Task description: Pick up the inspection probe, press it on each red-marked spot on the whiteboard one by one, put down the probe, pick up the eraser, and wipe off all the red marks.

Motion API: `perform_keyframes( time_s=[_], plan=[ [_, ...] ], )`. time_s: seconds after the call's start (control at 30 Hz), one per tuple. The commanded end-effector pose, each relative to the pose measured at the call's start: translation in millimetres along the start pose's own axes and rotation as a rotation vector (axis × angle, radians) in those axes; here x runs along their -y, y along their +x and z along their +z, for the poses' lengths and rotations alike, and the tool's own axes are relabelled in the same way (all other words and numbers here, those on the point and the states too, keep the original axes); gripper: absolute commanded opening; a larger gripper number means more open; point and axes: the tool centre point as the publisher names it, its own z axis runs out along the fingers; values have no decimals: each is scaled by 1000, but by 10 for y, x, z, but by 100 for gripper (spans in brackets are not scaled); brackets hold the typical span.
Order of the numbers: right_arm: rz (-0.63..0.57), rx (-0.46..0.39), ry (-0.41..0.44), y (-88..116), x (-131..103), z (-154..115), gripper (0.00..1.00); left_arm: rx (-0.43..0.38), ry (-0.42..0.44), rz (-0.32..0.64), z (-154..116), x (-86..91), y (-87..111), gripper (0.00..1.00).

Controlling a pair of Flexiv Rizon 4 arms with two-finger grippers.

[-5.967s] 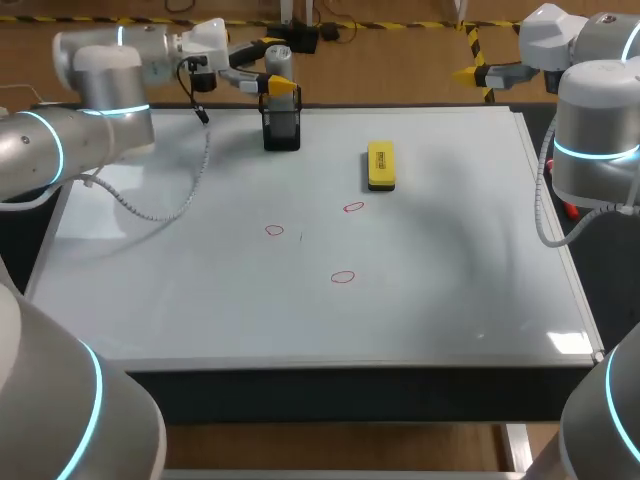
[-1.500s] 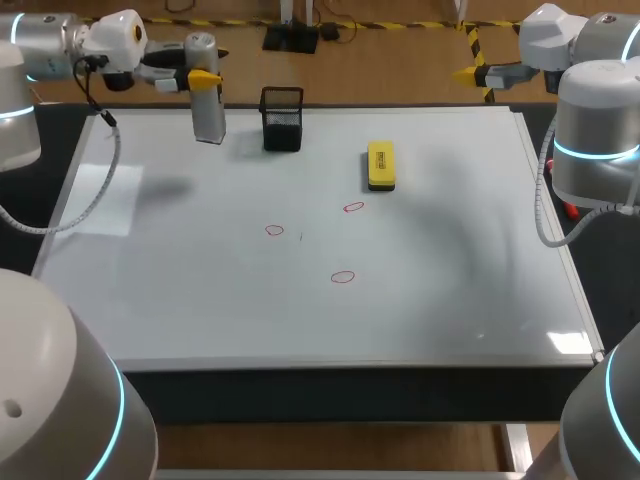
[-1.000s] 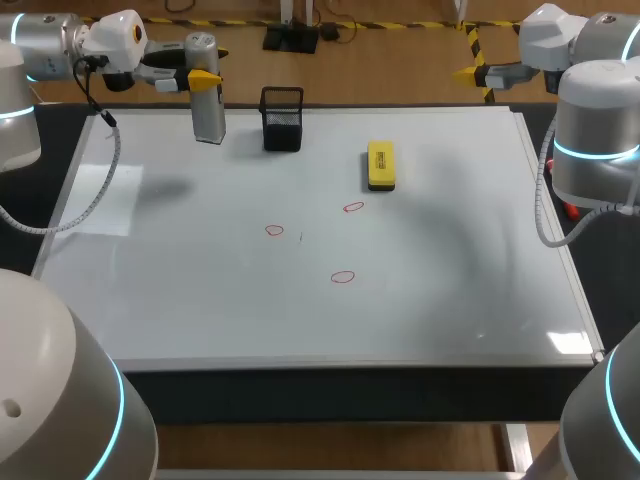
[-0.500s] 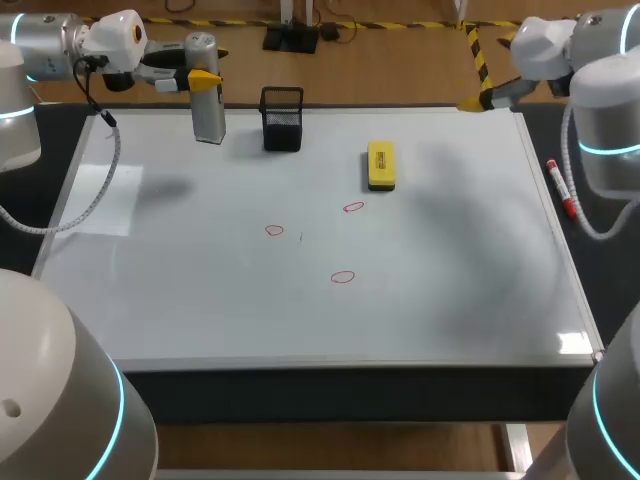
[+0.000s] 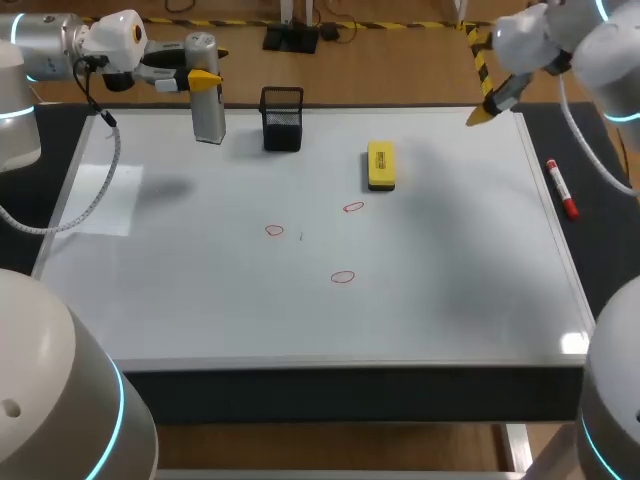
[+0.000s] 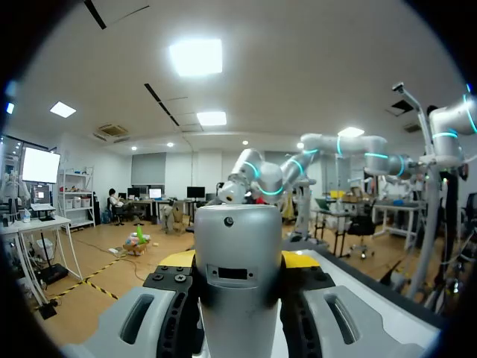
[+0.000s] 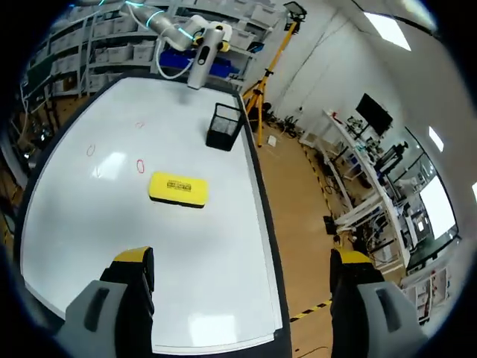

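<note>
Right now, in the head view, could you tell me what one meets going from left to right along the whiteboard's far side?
inspection probe in the left gripper → black mesh holder → yellow eraser → right gripper

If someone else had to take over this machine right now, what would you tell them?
Left end effector: shut on the probe, held upright over the whiteboard's far left corner.
Right end effector: open, empty, over the far right corner.
Eraser lies on the board; three red marks unwiped.
Done: probe picked up.
Left, it seems: press each mark, put probe down, wipe with eraser.
</note>
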Motion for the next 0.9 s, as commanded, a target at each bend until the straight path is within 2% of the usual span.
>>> perform_keyframes(
  time_s=[0.03,0.23,0.5,0.73,0.9],
  plan=[
    [-260,-348,269,-14,-37,80,100,0,-1,0,3,14,1,0],
    [-440,-427,318,87,-124,197,100,0,-1,0,3,14,1,0],
    [-650,-510,307,308,-230,397,100,0,-1,0,3,14,1,0],
    [-835,-528,293,499,-259,547,100,0,-1,0,3,14,1,0],
    [-906,-514,227,592,-366,633,100,0,-1,0,3,14,1,0]
  ],
)
